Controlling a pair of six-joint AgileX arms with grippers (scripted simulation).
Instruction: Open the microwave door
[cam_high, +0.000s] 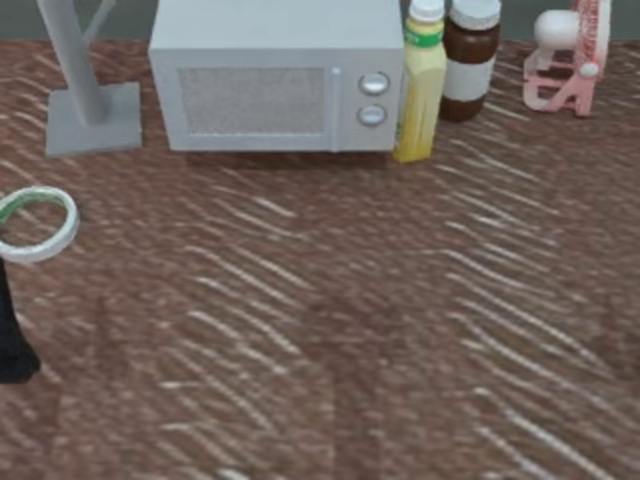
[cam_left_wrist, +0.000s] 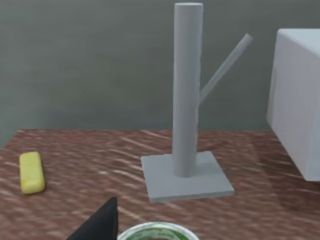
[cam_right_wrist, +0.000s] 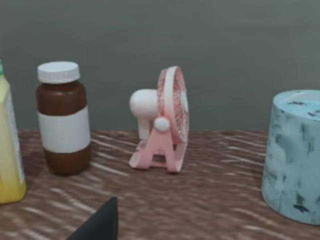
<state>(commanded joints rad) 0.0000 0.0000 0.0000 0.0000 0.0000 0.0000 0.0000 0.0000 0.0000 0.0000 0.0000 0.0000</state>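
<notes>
Microwave door (cam_high: 252, 101) sits shut on the microwave (cam_high: 277, 40) at table rear. Brown jar (cam_right_wrist: 63, 119) bears a blank white label. Neither gripper's finger state can be told.

— Can you read any writing from your side?

— No, I read nothing. The brown round jar with the white cap (cam_right_wrist: 63, 118) has a white label, but the label is blank. The tall yellow bottle with the green neck band (cam_high: 420, 88) shows a label too small for me to read.

— And the small light-grey boxy microwave (cam_high: 276, 74)?

— Its two round silver knobs (cam_high: 373, 98) carry no marks I can see.
</notes>
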